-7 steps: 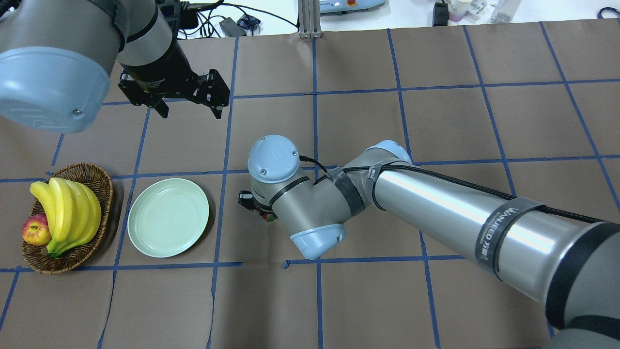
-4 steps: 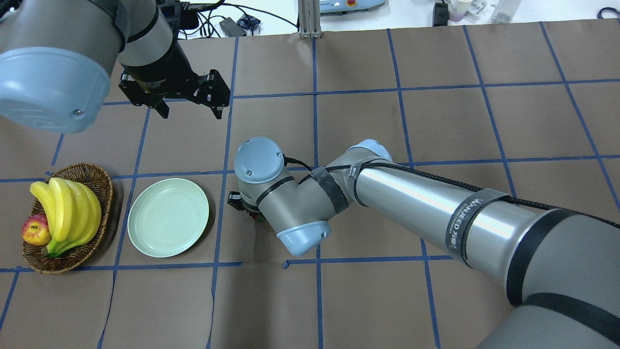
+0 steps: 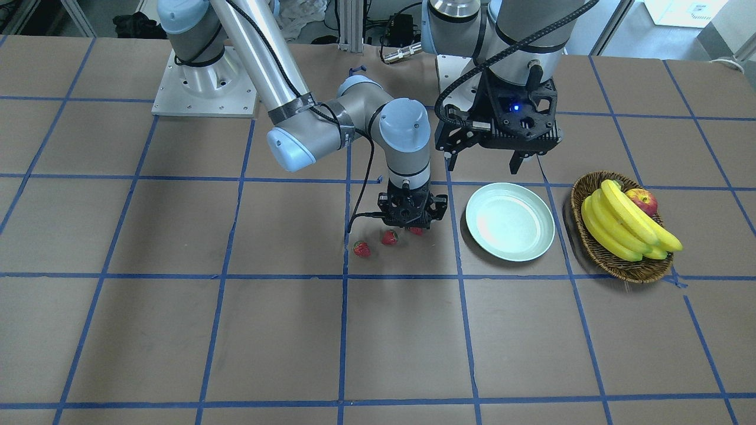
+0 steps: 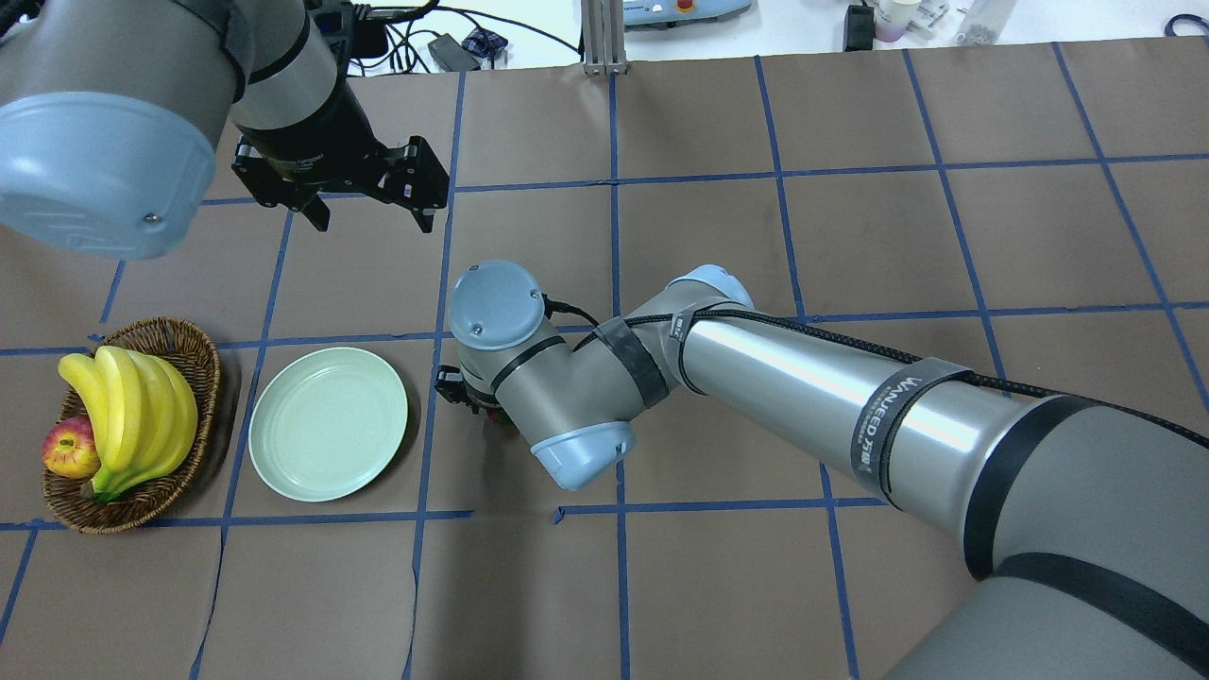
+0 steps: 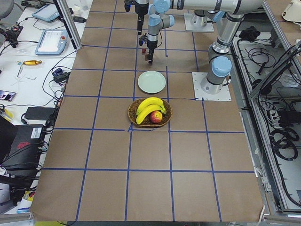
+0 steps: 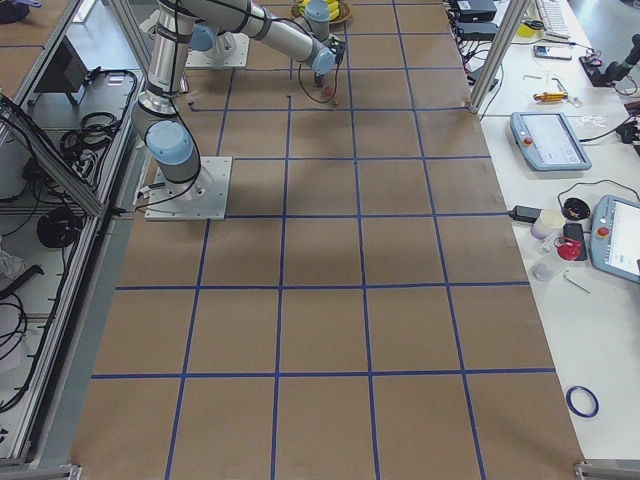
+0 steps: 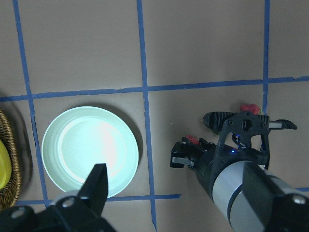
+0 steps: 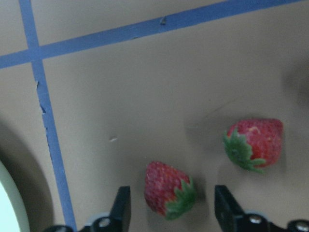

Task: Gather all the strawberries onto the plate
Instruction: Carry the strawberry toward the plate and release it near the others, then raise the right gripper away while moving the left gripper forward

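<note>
Seen from its own wrist camera, the right gripper (image 8: 173,192) hangs low over the table (image 3: 177,236) with its two fingers (image 8: 122,209) spread wide. They stand on either side of the first strawberry (image 8: 166,194) with a gap on each side, so nothing is pinched now. This berry lies on the brown paper. Just beside it, outside the fingers, lies the second strawberry (image 8: 254,143). The third strawberry (image 3: 362,248) lies a little further along the same row, on the side away from the plate (image 3: 510,222).

During the last second the right arm has slid sideways toward the plate. Its wrist stood further from the plate then, and now it is over the berry at the plate end of the row. I judge that this berry has just been let go, and that the fingers are opening to leave it there.

The plate is near, beyond one blue tape line, and it holds nothing — all three berries are on the table. On its far side stands the wicker basket (image 4: 203,364) with bananas (image 4: 132,406) and an apple (image 4: 69,448). The left gripper (image 4: 372,219) hovers high up near the plate with its jaws apart, in the same place as a second ago.
</note>
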Action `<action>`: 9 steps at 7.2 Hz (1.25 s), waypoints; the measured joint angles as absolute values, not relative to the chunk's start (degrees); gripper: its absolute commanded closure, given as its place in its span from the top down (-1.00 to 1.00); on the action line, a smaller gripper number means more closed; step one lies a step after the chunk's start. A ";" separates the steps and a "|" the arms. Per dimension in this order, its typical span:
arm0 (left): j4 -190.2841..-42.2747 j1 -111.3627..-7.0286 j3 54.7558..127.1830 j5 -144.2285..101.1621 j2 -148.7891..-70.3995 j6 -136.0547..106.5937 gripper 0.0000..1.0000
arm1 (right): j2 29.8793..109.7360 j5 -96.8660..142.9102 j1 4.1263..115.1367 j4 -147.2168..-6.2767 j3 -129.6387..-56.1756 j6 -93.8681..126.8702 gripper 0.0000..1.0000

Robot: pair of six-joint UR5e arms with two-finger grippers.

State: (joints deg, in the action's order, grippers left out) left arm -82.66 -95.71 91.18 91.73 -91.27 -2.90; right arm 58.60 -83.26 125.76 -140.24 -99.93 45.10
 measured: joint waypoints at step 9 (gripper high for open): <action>-82.52 -95.59 93.23 91.78 -91.07 -2.99 1.00 | 82.37 -87.88 103.24 -104.36 -95.89 16.91 1.00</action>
